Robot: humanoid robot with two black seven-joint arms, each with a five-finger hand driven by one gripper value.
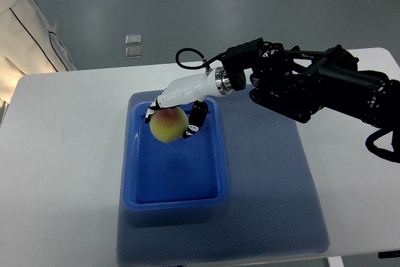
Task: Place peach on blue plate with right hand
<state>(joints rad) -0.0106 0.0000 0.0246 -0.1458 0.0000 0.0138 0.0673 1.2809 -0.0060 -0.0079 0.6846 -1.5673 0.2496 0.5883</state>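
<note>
A yellow peach with a pink blush [167, 125] hangs over the far end of the blue plate [175, 186], a rectangular tray with raised walls. My right hand [172, 117] is shut on the peach, white fingers curled over its top and black-tipped fingers [195, 123] against its right side. The black right arm [312, 85] reaches in from the picture's right edge. Whether the peach touches the tray floor I cannot tell. The left arm does not show.
The tray rests on a blue-grey mat [269, 179] on a white table [62, 154]. Beyond the table's far edge lies grey floor with a small clear object [133, 45]. White fabric [25, 23] shows at the upper left.
</note>
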